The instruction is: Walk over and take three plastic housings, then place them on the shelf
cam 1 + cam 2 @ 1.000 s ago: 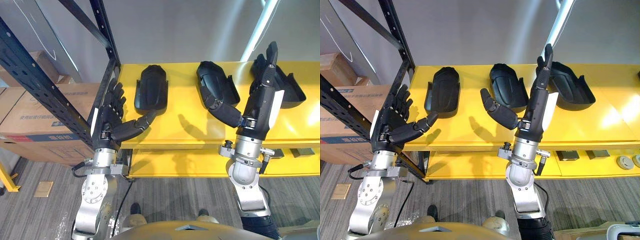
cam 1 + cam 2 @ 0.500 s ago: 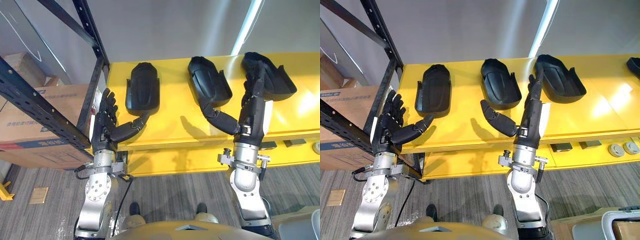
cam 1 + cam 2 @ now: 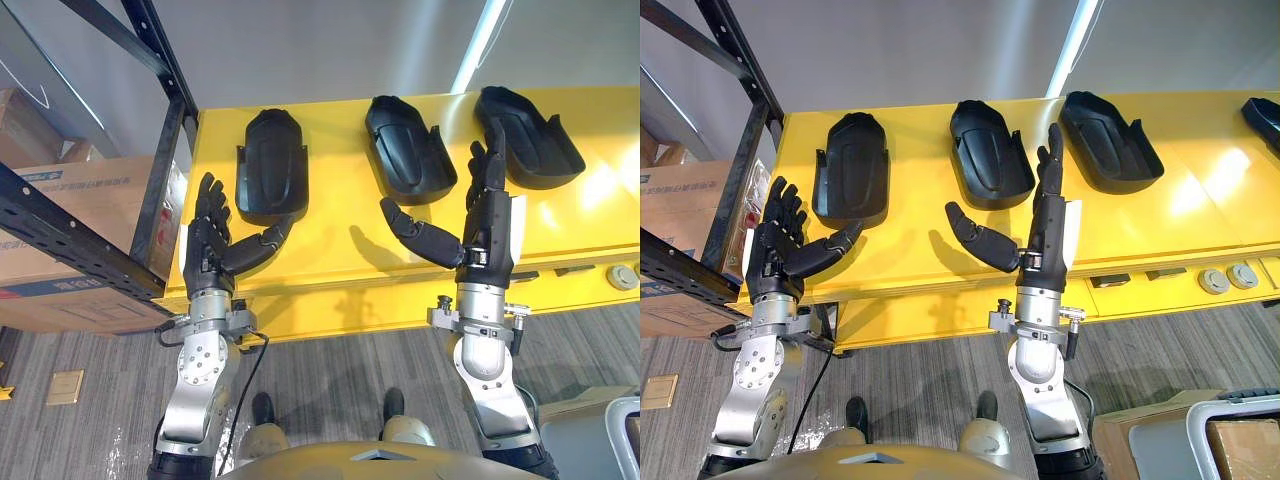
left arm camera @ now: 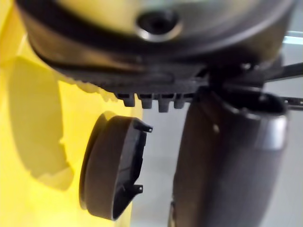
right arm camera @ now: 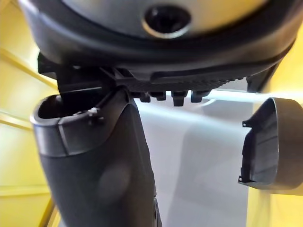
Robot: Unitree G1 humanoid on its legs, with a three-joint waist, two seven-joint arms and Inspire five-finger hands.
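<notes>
Our left hand (image 3: 208,245) and right hand (image 3: 490,215) hang released, fingers straight, mid-frame; three black moulded plastic housings (image 3: 405,150) lie across the yellow shelf (image 3: 330,262), upper frame.

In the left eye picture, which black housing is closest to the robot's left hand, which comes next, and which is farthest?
1. Left housing: just in front of the left hand.
2. Middle housing: further right, in the middle of the row.
3. Right housing: farthest, over by the right hand.
</notes>
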